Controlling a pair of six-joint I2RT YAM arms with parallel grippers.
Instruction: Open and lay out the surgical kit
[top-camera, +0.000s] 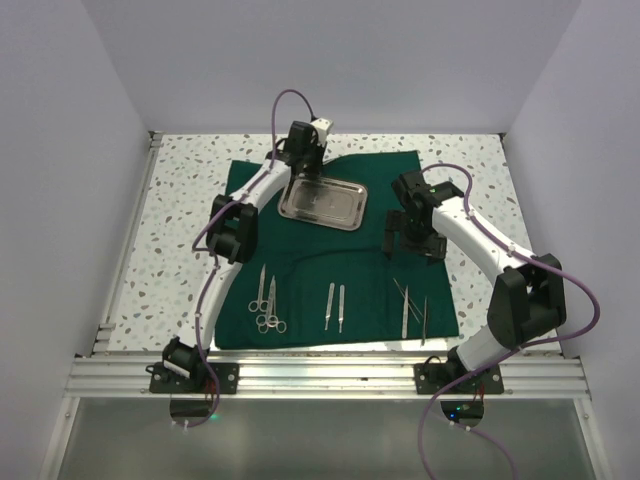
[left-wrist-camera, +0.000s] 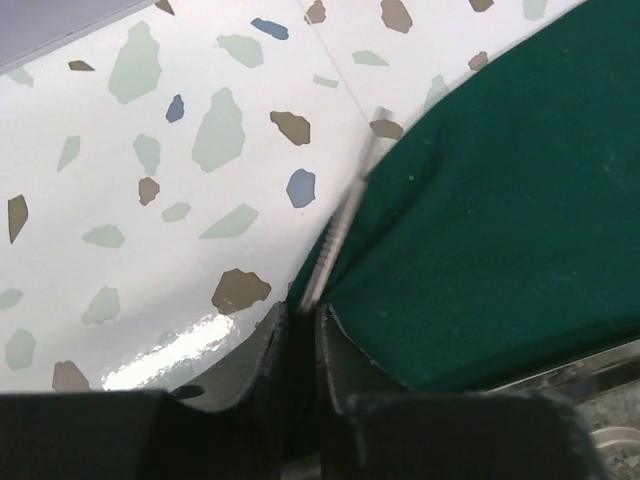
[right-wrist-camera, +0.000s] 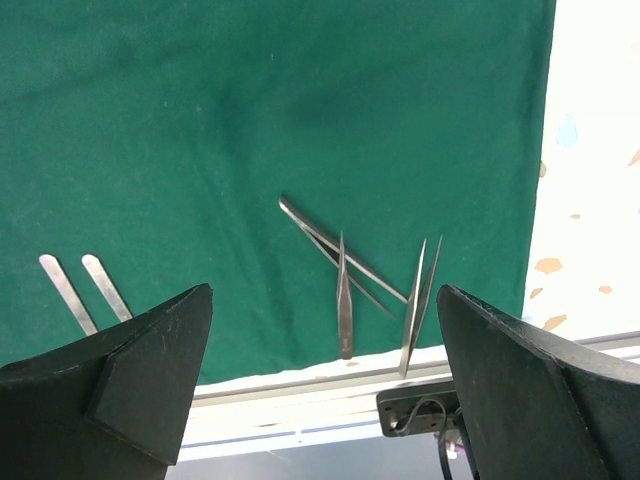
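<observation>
Cloth (top-camera: 300, 285) spread | tray (top-camera: 325, 202) 12 o'clock | scissors (top-camera: 268, 305) 7, tweezers (top-camera: 410, 308) 5 o'clock, laid | left gripper (left-wrist-camera: 303, 318) pinching slim tool (left-wrist-camera: 340, 222), seemingly last to place | right gripper (right-wrist-camera: 325, 290) wide, empty

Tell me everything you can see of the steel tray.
The steel tray is a small, shiny rectangle with rounded corners and a raised rim. It lies flat on the far half of the green cloth, turned slightly askew. Nothing shows inside it. The left gripper, shut on a slim silver instrument, is at its far edge; whether it touches the tray cannot be told.
</observation>
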